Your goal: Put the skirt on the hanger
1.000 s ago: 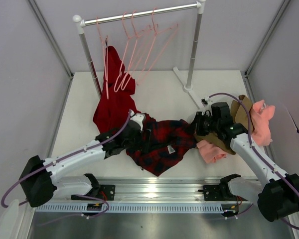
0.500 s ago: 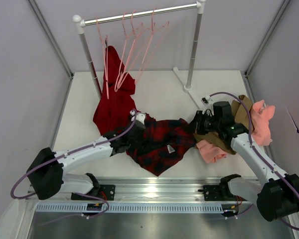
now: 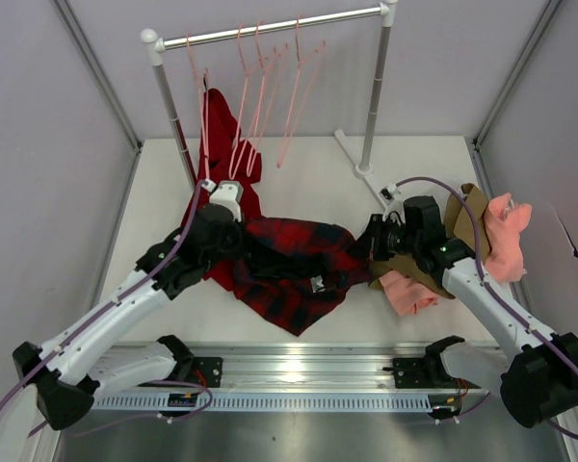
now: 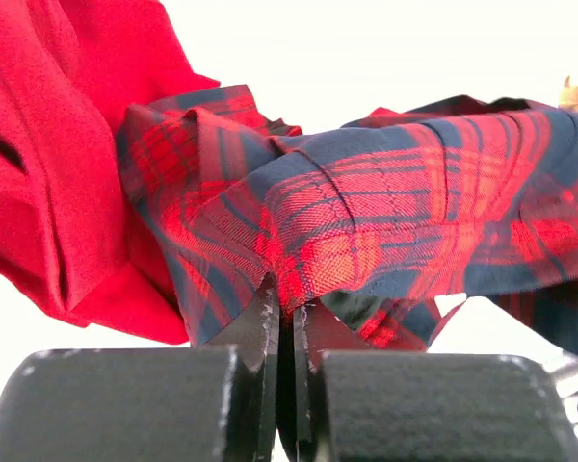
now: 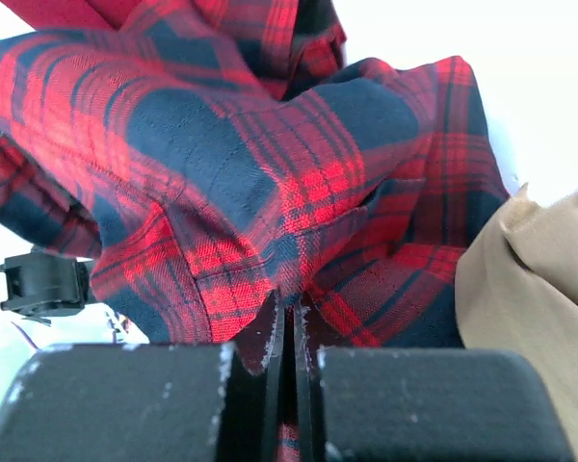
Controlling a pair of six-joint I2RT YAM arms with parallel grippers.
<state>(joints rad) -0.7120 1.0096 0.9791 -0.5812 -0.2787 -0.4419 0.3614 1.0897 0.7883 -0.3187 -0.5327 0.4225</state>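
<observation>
Holding skirt [image 3: 289,269] spread low over worktop [image 3: 308,183]: left gripper [image 4: 285,306] clamped on one edge, right gripper [image 5: 287,316] pinched on opposite edge. Lift both ends evenly, fabric taut, toward hanger [image 3: 291,106]; steer clear of plain red garment [image 3: 226,159].

Red and navy-black plaid all over the skirt [image 3: 289,274], with thin bright-red check lines. Plain solid red on the garment [image 3: 222,125] behind-left of the skirt. Pale pink hangers [image 3: 260,96] behind it. Tan cloth [image 3: 465,210] and pink cloth [image 3: 508,236] to its right. White counter [image 3: 308,183] beneath. Black left hand [image 4: 287,310] and right hand [image 5: 289,320].
</observation>
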